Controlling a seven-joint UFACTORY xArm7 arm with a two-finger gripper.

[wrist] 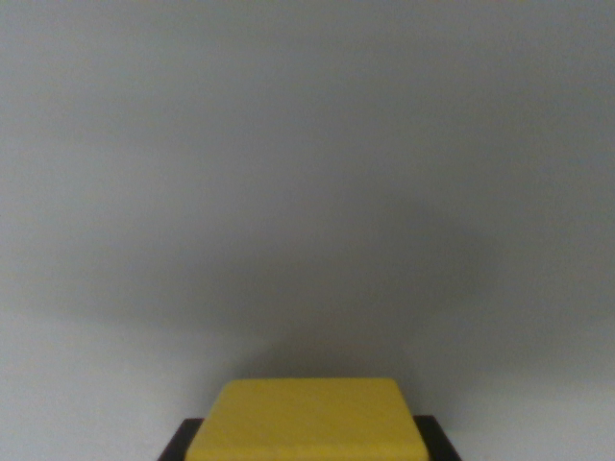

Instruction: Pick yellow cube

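Dark finger tips (pixel 312 440) are seen flanking the yellow cube (pixel 307 420) at the wrist view's bottom edge — it is pinched. Beyond, plain grey bench (pixel 307 192). The grasp step is judged in hand — closure is confirmed, then a lift.

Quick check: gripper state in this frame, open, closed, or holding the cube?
Gripper: holding the cube. Dark parts show on either side of the yellow cube at the wrist view's bottom edge, tight against it.
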